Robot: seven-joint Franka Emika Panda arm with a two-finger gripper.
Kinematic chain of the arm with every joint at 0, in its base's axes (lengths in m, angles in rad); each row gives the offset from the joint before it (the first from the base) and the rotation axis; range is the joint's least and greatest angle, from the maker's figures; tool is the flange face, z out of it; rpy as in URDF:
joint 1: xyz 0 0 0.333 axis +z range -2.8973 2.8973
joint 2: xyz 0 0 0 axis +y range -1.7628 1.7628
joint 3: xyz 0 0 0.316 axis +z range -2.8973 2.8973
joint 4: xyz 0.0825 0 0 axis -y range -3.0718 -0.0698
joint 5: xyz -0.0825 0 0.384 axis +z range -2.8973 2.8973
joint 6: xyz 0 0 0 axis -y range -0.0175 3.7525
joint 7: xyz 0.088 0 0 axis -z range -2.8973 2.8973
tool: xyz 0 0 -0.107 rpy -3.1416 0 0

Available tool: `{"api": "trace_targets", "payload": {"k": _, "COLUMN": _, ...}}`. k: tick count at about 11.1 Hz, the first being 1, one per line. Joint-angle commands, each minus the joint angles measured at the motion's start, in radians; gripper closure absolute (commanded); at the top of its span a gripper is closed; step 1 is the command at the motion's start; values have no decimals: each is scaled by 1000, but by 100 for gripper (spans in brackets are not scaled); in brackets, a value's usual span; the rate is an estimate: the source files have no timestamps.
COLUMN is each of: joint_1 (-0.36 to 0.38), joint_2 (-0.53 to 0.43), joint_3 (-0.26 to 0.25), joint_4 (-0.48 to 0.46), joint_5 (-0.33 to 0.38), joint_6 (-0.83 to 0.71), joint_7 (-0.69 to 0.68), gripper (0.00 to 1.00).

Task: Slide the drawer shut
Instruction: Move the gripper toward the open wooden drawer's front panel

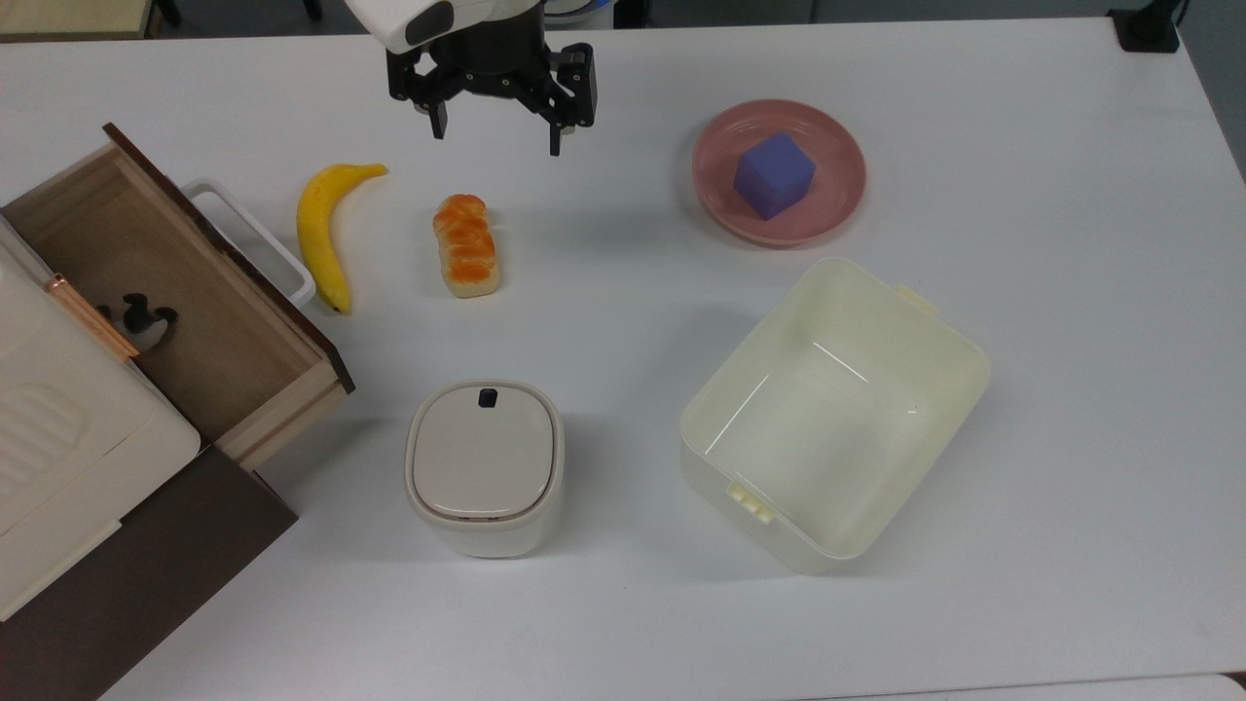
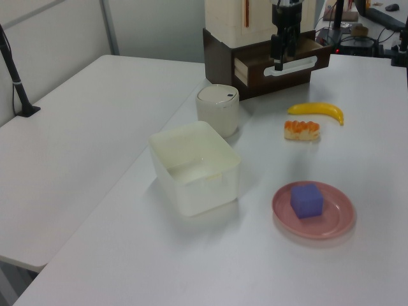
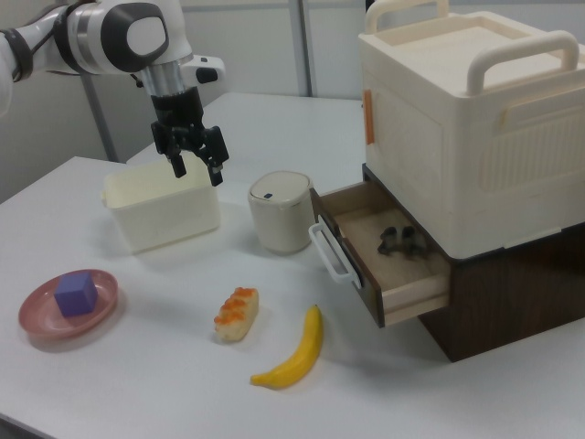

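My pincer (image 1: 494,141) is hanging spread wide, gripping nothing, above the table (image 1: 1051,292) while the drawer (image 1: 175,292) is sitting pulled out.

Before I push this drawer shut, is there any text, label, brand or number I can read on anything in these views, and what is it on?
None: no readable words, numbers or brand marks in any view.
The white lidded bin carries a small dark square mark on its lid, with no lettering to be made out.
The cream storage box on the cabinet has an orange strip, unlettered.
The drawer, banana and pink plate are plain.
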Motion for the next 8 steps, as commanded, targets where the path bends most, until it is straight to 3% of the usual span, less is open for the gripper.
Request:
{"api": "trace_targets", "payload": {"k": 1, "joint_1": 13, "joint_2": -21, "joint_3": -5, "joint_4": -26, "joint_5": 5, "joint_6": 17, "joint_7": -68, "gripper": 0}}
{"api": "trace_targets", "payload": {"k": 3, "joint_1": 19, "joint_2": -21, "joint_3": -5, "joint_4": -28, "joint_5": 7, "joint_6": 14, "joint_7": -73, "gripper": 0}}
{"api": "trace_targets", "payload": {"k": 4, "joint_1": 22, "joint_2": -24, "joint_3": -5, "joint_4": -29, "joint_5": 4, "joint_6": 11, "joint_7": -90, "gripper": 13}}
{"api": "trace_targets", "payload": {"k": 8, "joint_1": 19, "joint_2": -27, "joint_3": -5, "joint_4": -26, "joint_5": 13, "joint_6": -2, "joint_7": -105, "gripper": 99}}
